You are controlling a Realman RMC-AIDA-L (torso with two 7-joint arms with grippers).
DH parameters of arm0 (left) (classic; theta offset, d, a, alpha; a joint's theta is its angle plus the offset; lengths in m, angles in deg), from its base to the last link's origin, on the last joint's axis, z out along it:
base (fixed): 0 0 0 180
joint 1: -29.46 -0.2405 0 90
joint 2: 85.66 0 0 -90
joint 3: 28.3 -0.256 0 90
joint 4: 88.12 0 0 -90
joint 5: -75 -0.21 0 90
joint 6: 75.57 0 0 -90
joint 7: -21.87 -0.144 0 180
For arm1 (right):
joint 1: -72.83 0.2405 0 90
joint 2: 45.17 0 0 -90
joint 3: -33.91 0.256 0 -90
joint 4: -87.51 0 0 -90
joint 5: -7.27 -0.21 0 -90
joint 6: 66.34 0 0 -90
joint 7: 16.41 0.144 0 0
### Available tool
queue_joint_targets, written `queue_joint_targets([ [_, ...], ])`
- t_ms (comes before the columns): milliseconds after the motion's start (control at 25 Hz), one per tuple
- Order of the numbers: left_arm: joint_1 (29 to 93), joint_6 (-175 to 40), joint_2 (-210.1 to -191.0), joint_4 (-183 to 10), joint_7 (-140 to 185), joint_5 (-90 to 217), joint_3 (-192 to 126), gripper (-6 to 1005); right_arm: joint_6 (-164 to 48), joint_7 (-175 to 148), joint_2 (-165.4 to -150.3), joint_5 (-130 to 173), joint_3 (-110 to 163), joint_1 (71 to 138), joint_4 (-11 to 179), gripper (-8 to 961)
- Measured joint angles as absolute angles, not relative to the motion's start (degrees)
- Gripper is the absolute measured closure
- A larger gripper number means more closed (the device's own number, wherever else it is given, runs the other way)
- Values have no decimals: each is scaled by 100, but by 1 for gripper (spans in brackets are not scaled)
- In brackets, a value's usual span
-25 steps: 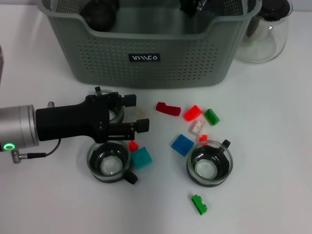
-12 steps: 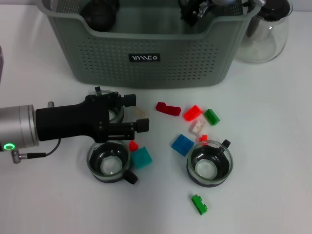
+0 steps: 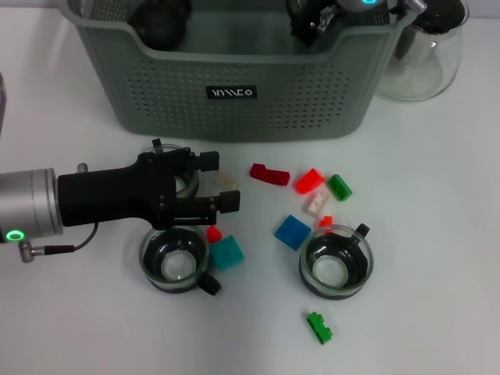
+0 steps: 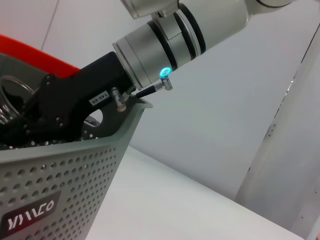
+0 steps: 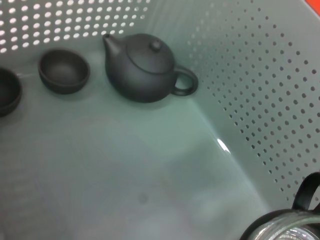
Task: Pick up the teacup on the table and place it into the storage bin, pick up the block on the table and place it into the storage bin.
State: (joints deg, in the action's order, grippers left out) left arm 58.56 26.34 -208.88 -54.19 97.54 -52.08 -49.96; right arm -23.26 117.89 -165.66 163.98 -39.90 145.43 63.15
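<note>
The grey-green storage bin [image 3: 234, 94] stands at the back of the table. My right gripper [image 3: 316, 14] is inside it at its far right end, shut on a glass teacup [image 5: 280, 225] with a black handle; that gripper [image 4: 30, 115] also shows over the bin's rim [image 4: 65, 150]. My left gripper [image 3: 219, 181] hovers open in front of the bin, with a cream block [image 3: 227, 180] on the table below its fingertips and a teacup [image 3: 184, 184] partly hidden under it. Two more teacups [image 3: 178, 263] [image 3: 336, 262] stand on the table among red [image 3: 309, 180], blue [image 3: 292, 231] and teal [image 3: 226, 252] blocks.
A black teapot [image 5: 142, 67] and small dark cups [image 5: 64, 70] lie on the bin's floor. A clear glass carafe [image 3: 426, 55] stands right of the bin. More blocks lie around: dark red [image 3: 269, 173], green [image 3: 339, 187], and green [image 3: 319, 326] near the front edge.
My right arm has come further into view over the bin's far right end. The left arm and everything on the table have stayed still.
</note>
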Motion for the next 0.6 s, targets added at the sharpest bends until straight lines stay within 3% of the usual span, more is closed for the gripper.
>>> queue_joint_targets([
  [80, 5856, 2636, -20888, -5419, 9754, -5208, -4995, 125, -2276, 11793, -16559, 16401, -3993, 14549, 6305, 896],
  [600, 5831, 2620, -20876, -5419, 9741, -5208, -4989, 125, -1901, 11869, -16558, 16436, -4002, 14468, 5721, 575],
])
